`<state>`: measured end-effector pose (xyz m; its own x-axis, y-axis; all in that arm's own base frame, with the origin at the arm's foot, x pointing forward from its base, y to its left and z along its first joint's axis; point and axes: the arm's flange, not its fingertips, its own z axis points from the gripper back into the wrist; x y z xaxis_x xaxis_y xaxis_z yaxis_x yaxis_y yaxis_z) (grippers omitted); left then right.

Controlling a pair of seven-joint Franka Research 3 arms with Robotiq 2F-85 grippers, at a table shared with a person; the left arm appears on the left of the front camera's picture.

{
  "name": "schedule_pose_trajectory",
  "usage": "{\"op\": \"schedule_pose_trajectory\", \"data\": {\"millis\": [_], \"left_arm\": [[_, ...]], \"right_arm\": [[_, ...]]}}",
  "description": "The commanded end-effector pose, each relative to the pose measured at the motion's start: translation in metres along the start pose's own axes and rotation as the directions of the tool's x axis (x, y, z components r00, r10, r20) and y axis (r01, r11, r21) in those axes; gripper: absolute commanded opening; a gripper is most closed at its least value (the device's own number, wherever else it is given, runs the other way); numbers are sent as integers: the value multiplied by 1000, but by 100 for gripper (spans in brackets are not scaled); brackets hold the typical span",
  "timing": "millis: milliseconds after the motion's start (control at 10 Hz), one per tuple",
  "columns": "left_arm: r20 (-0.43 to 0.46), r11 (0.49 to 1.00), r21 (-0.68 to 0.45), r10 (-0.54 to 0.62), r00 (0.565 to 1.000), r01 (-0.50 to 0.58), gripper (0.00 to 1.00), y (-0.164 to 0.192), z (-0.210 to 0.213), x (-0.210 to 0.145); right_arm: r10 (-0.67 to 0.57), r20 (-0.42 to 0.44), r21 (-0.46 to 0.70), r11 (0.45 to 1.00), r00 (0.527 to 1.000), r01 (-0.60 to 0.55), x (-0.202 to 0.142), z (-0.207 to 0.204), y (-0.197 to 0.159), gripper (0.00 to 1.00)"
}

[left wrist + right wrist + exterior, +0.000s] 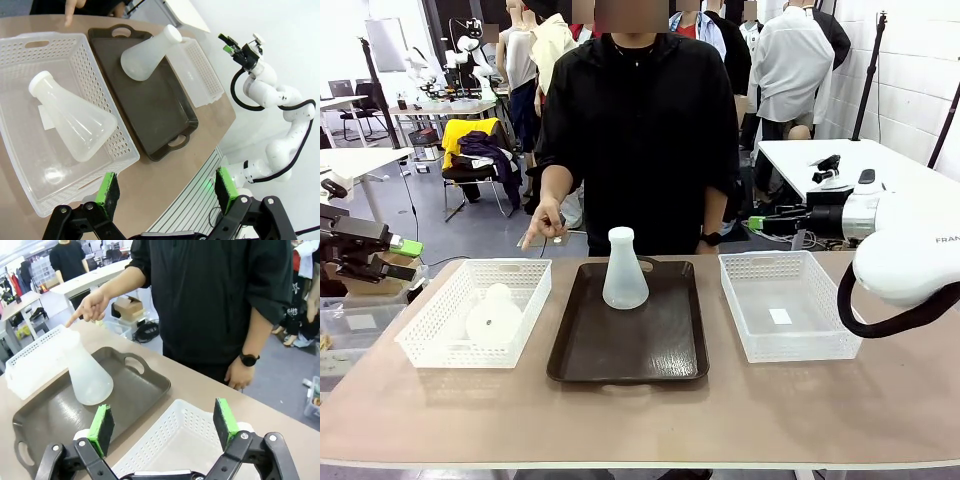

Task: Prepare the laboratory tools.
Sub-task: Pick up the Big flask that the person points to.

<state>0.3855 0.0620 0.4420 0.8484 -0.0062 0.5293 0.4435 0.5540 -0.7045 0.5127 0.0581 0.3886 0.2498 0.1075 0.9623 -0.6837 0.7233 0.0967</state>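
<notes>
One frosted-white conical flask (625,270) stands upright at the back of the dark tray (650,350) in the table's middle; it also shows in both wrist views (147,55) (87,372). A second flask (493,315) (75,120) lies on its side in the left white mesh basket (430,335). My left gripper (405,248) (166,192) hovers open off the table's left end, nothing between its green pads. My right gripper (760,222) (162,426) is open and empty, raised above the right basket (745,300) (175,440).
A person stands at the far side, one hand (542,228) (87,307) pointing a finger down near the left basket's far edge, the other hand (240,375) hanging by the table edge. The right basket holds a small white label. Bare tabletop (640,420) runs along the front.
</notes>
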Motion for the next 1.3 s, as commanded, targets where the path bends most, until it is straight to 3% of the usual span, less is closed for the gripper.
{"op": "schedule_pose_trajectory", "data": {"millis": [0, 200, 400, 500, 700, 900, 1200], "left_arm": [[8, 996, 39, -83, 997, 83, 100, -20, 0, 6], [-10, 970, 139, -199, 980, 198, 100, -75, -12, 31], [-2, 926, 334, -183, 983, 173, 100, -109, -27, 64], [-32, 907, 400, -133, 991, 134, 100, -118, -39, 80], [-78, 806, 591, 55, 995, 2, 100, -125, -63, 104], [-93, 679, 729, 223, 970, -87, 100, -113, -81, 125], [-100, 541, 813, 496, 863, -217, 100, -89, -107, 139]], "right_arm": [[4, -31, 8, 1000, 999, -4, -2, -4, 0, 100], [4, -31, 8, 1000, 999, -4, -2, -4, 0, 100], [4, -31, 8, 1000, 999, -4, -2, -4, 0, 100], [4, -31, 8, 1000, 999, -4, -2, -4, 0, 100], [4, -31, 8, 1000, 999, -4, -2, -4, 0, 100], [4, -31, 8, 1000, 999, -4, -2, -4, 0, 100], [4, -31, 8, 1000, 999, -4, -2, -4, 0, 100]]}}
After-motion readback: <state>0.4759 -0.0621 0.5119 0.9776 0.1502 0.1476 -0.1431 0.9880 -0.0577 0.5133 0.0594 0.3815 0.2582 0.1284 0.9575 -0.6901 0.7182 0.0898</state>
